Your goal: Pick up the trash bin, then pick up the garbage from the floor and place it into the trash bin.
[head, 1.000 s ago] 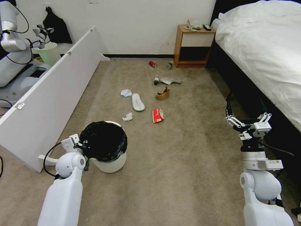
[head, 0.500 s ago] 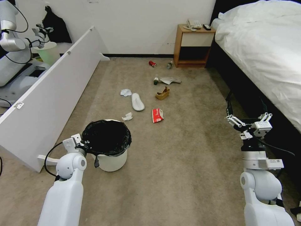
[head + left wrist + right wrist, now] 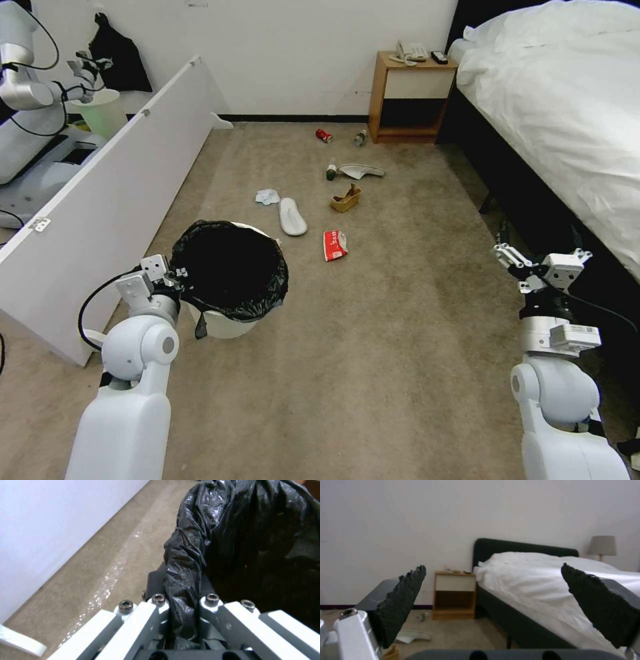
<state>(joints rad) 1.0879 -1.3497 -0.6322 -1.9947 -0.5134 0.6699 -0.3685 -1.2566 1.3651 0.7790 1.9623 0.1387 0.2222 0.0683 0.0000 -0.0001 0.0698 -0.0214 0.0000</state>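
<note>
The trash bin [image 3: 230, 320], white with a black bag [image 3: 233, 542] over its rim, hangs tilted at the lower left, and my left gripper [image 3: 175, 277] is shut on its near rim. The wrist view shows the left gripper [image 3: 181, 600] pinching the bag's folded edge. Garbage lies on the carpet beyond: a red packet [image 3: 335, 245], a white slipper [image 3: 292, 216], a brown paper bag [image 3: 347, 199], a tissue [image 3: 267, 196], a second slipper [image 3: 362, 171], a small bottle [image 3: 331, 173] and a red can [image 3: 324, 135]. My right gripper [image 3: 540, 250] is open and empty beside the bed.
A long white board [image 3: 100, 200] leans along the left. The bed [image 3: 567, 100] fills the right side, with a wooden nightstand [image 3: 410, 100] at the far wall. Another robot holds a pale green bin [image 3: 100, 110] far left. Bare carpet [image 3: 400, 320] lies between my arms.
The left arm has raised the trash bin and carried it forward; it now covers the white tissue that lay beyond it. The right gripper has dropped a little.
</note>
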